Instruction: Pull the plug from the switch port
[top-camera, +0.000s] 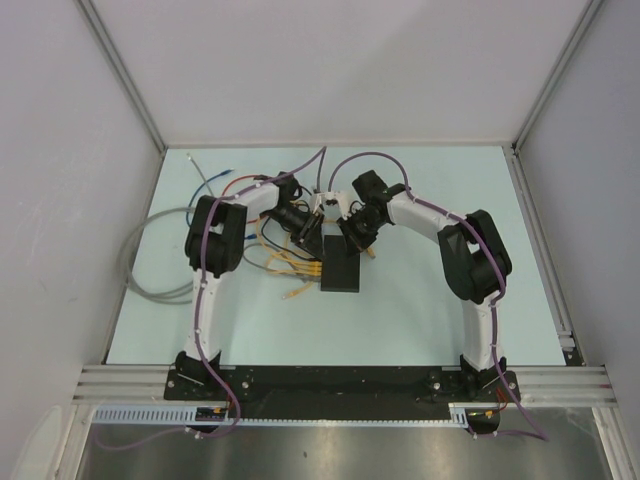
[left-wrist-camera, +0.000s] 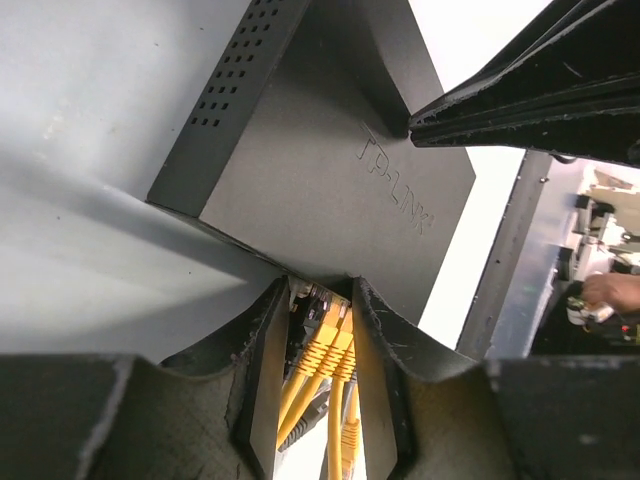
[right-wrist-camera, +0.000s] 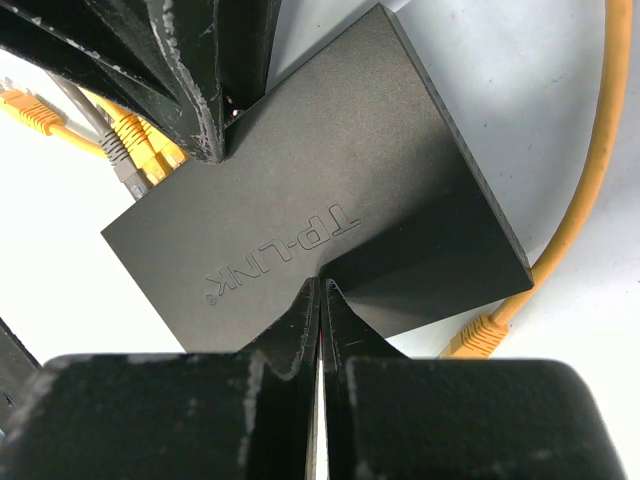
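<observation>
The switch (top-camera: 340, 272) is a flat black box marked TP-LINK, lying mid-table; it also shows in the left wrist view (left-wrist-camera: 320, 170) and the right wrist view (right-wrist-camera: 330, 190). Three yellow plugs (left-wrist-camera: 335, 345) sit side by side in its sockets. My left gripper (left-wrist-camera: 318, 330) (top-camera: 308, 240) is open, with its fingers on either side of these plugs at the socket edge. A small gap shows on the left side. My right gripper (right-wrist-camera: 320, 285) (top-camera: 352, 240) is shut and empty, its tips resting on the switch's top.
Yellow cables (top-camera: 292, 265) fan out left of the switch. A loose yellow cable (right-wrist-camera: 590, 170) with a free plug (right-wrist-camera: 480, 335) lies on its other side. A grey plug (right-wrist-camera: 115, 150) is beside the yellow ones. A grey cable loop (top-camera: 150, 260) and thin wires (top-camera: 210, 180) lie at far left.
</observation>
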